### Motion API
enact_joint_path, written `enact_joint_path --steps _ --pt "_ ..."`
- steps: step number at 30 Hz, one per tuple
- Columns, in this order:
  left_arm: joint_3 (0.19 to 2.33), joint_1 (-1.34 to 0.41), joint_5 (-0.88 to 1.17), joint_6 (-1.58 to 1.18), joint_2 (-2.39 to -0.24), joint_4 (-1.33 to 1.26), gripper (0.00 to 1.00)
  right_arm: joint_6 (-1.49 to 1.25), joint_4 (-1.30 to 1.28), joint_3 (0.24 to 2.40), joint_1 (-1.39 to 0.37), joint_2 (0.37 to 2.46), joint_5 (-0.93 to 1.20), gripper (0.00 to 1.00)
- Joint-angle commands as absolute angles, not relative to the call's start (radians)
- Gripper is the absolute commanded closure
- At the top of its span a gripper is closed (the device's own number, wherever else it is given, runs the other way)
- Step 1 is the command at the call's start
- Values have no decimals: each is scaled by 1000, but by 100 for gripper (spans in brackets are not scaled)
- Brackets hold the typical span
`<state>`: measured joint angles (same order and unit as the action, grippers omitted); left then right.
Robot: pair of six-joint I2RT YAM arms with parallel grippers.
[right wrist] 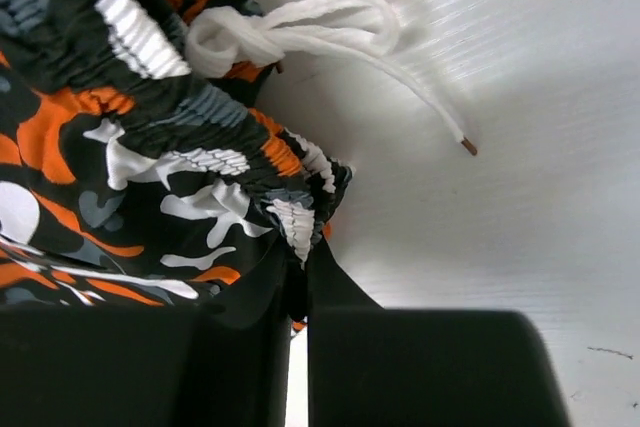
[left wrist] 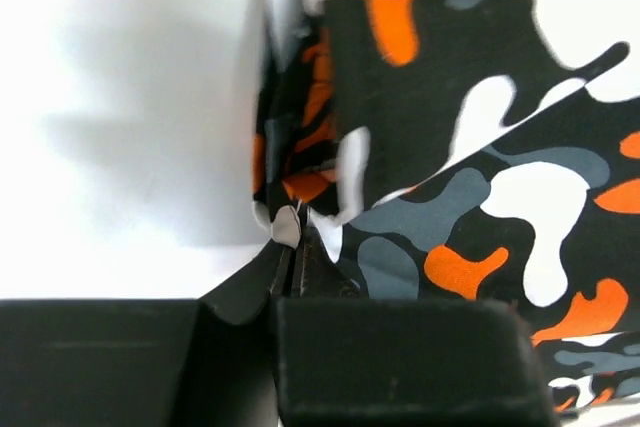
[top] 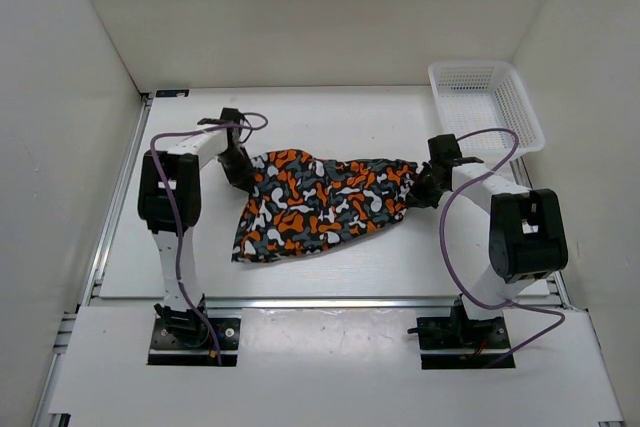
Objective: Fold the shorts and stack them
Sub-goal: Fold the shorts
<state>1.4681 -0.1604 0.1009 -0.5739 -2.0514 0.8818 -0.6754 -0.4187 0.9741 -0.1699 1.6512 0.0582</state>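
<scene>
**One pair of shorts, pinched at both ends by two pincers**

There is one pair of shorts [top: 325, 205], in orange, black, grey and white blotches. It is spread across the surface [top: 330, 117] between the two pincers.

The left pincer [top: 243, 175] has its jaws pressed together on a small fold of cloth at the edge of the shorts. In the left wrist view that fold pokes out just past the fingertips, and the rest of the print fills the space to the right of them. The right pincer [top: 420, 190] is likewise clamped, narrow, on the gathered elastic waistband. A bunch of that band sits right at its tips.

From the right pincer the cloth runs as a narrow band towards the left pincer. It widens there and spreads nearer the arm bases than the left pincer.

One white drawstring [right wrist: 300, 32], knotted in a loop, lies on the surface just beyond the right pincer's tips, with one loose end trailing to their right.

One white mesh basket [top: 490, 107] stands beyond the right pincer, out to its right, well apart from the shorts.
</scene>
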Motion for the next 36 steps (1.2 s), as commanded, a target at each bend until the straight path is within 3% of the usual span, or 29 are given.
enact_joint_path --steps 1,4,6,7,8,9,11,15,18,19,21,26,29,30,33,34,36 --pt "1626 -164 86 -531 -2118 902 90 -698 -416 959 -172 1618 -9 100" --pt "1788 -164 22 -497 -2170 971 85 -719 -443 925 -172 1547 -46 97" --pt "1856 -164 2 -479 -2158 1034 43 -719 -443 907 -172 1513 -46 63" --pt "1856 -164 -20 -466 -2134 1034 8 -719 -452 907 -181 1484 -57 47" --pt "1856 -154 -32 -466 -2067 1046 0 -709 -453 907 -181 1471 -57 33" --pt "1817 -153 -32 -466 -2028 1046 0 -709 -478 907 -193 1460 -70 20" --pt "1757 -120 -32 -466 -1897 1046 4 -698 -497 916 -202 1434 -84 17" --pt "1461 -81 92 -437 -1676 1008 28 -689 -531 925 -213 1382 -94 16" --pt "1242 -71 225 -428 -1573 967 26 -680 -541 925 -224 1352 -104 16" --pt "1194 -71 235 -440 -1559 954 13 -680 -551 925 -224 1351 -104 16" --pt "1122 -90 245 -449 -1549 916 0 -680 -551 925 -233 1342 -95 16" --pt "1032 -91 264 -483 -1586 841 1 -680 -541 946 -233 1374 -86 22" --pt "1032 -91 264 -483 -1629 816 16 -670 -531 969 -233 1428 -77 28" --pt "1045 -91 264 -483 -1640 816 35 -670 -531 969 -233 1440 -68 31" --pt "1071 -91 255 -483 -1670 816 70 -670 -506 979 -233 1492 -57 39" --pt "1086 -91 255 -483 -1671 816 86 -670 -496 979 -233 1520 -57 44" --pt "1100 -91 255 -483 -1671 816 90 -670 -486 988 -233 1548 -66 48"
